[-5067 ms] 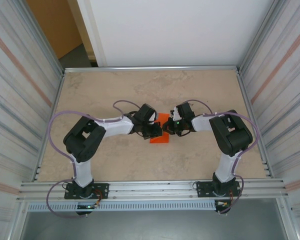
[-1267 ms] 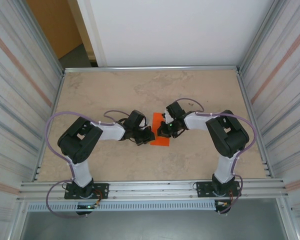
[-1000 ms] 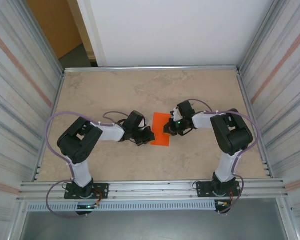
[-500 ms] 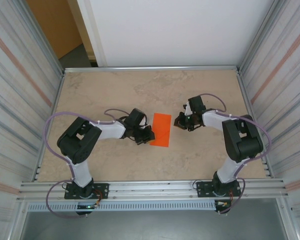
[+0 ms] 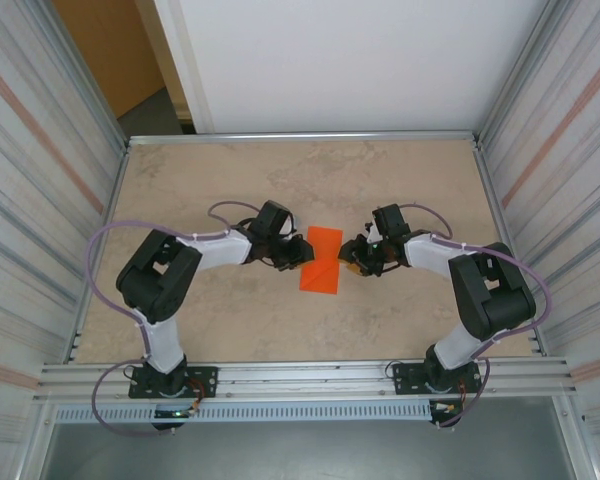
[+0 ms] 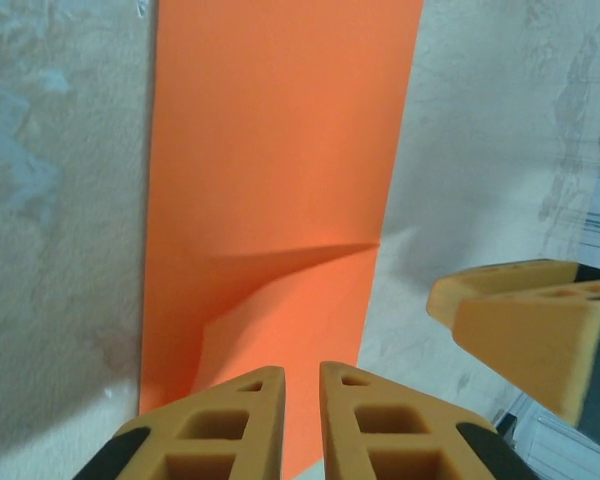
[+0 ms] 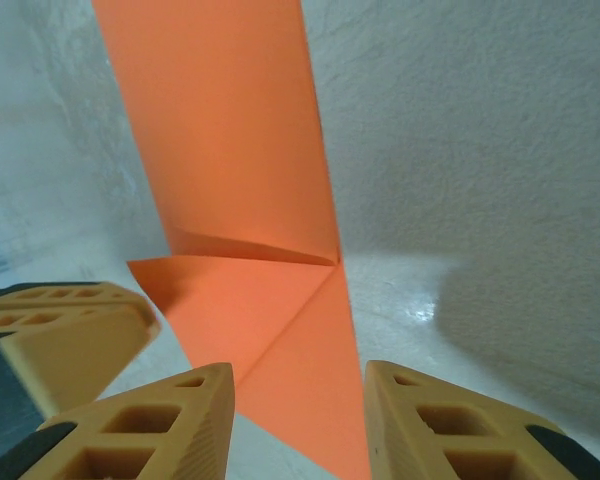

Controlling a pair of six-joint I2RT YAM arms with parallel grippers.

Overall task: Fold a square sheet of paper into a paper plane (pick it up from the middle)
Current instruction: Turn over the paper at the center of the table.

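The square sheet of paper (image 5: 322, 260) is bright orange and lies folded into a rectangle at the table's middle. In the left wrist view the paper (image 6: 270, 150) has a cross crease, and its near part rises off the table. My left gripper (image 5: 300, 252) is at its left edge, tips (image 6: 301, 375) shut to a thin slit over the raised part. My right gripper (image 5: 348, 256) stands open at the right edge, its fingers (image 7: 298, 375) straddling a diagonal-creased flap of the paper (image 7: 230, 130). Each wrist view shows the other gripper's finger (image 6: 520, 320) (image 7: 60, 320).
The beige table (image 5: 230, 180) has free room all round the paper. A metal rail (image 5: 300, 378) runs along the near edge. Corrugated walls close in the left and right sides.
My right gripper has come back left to the paper's right edge. The left gripper has shifted slightly toward the far side. The paper, flat half a second ago, now shows a raised fold.
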